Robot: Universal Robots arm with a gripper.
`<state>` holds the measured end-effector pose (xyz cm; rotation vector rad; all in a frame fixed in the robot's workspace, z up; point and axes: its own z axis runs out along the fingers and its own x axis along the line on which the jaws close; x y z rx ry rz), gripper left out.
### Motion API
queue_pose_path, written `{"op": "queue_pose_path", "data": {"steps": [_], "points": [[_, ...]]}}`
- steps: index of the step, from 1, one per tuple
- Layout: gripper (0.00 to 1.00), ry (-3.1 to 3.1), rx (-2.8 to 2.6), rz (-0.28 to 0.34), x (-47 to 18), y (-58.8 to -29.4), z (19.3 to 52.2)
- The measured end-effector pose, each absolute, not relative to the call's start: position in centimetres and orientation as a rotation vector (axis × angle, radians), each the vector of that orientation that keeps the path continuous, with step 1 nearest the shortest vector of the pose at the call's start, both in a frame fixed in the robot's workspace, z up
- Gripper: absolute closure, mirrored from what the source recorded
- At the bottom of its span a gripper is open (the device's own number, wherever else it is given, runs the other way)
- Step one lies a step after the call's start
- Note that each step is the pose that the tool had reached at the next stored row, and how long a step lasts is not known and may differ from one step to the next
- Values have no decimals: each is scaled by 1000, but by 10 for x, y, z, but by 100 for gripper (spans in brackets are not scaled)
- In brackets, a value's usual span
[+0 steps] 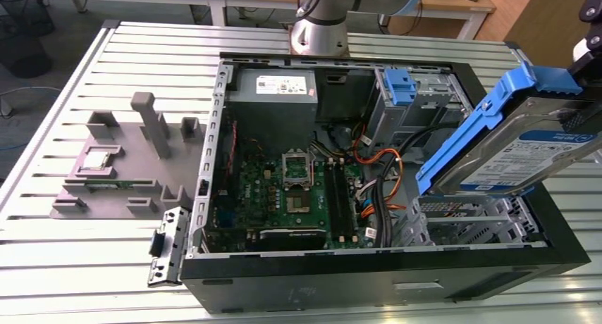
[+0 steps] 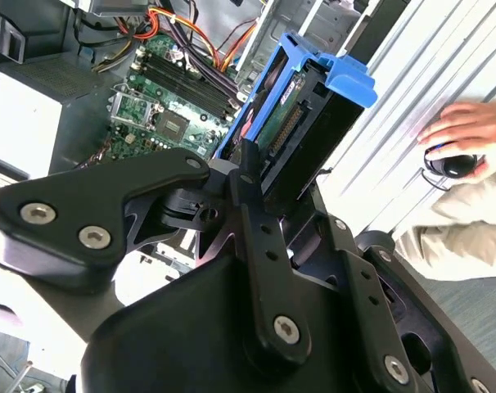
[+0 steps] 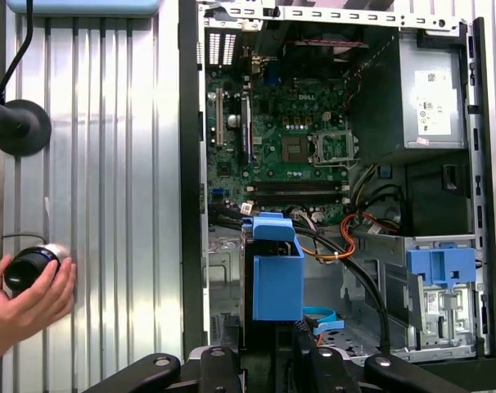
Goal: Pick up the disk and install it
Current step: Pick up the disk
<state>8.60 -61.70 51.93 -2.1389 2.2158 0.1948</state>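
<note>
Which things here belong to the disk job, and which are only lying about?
Job: the disk, gripped by the claw and held tilted above the open computer case.
Lying about: grey fixture block, power supply box, bare blue bracket, a person's hand.

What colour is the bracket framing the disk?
Blue. It shows best in the exterior view, where the bracket runs along the silver disk.

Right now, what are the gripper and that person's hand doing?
Gripper: shut on the disk.
Hand: cupped around a small black device.
</note>
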Motion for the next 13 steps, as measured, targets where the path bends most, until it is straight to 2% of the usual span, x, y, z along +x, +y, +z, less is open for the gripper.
{"op": "queue_pose_path", "data": {"steps": [13], "points": [[65, 2210, -2134, 199, 86, -617, 516]]}}
